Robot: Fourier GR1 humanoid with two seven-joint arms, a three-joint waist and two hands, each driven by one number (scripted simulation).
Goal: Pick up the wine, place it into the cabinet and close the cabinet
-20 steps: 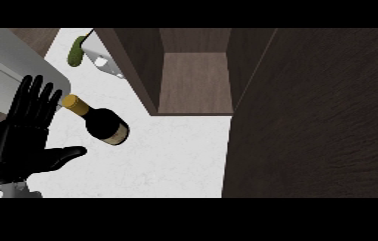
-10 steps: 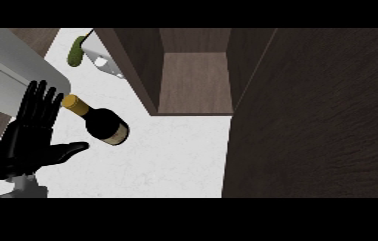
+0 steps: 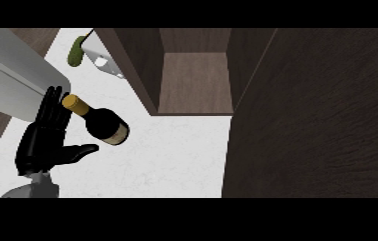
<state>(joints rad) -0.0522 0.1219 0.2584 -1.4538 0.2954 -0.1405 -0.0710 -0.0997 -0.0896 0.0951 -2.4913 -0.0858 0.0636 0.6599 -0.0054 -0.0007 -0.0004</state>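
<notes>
The wine bottle (image 3: 102, 122), dark with a tan cap, stands on the white counter (image 3: 170, 160) at the left. My left hand (image 3: 43, 140) is open just left of it, fingers straight up and thumb out toward the bottle's base, not touching it. The dark wood cabinet (image 3: 193, 77) is open behind the bottle, its inside shelf bare. Its open door (image 3: 303, 115) fills the right side of the head view. My right hand does not show.
A grey appliance (image 3: 26, 85) sits at the left edge behind my left hand. A green object (image 3: 76, 55) and a white item (image 3: 100, 60) lie at the back left beside the cabinet's side wall.
My left hand has slid a little to the right, closer to the bottle's neck. The bottle and cabinet have not moved.
</notes>
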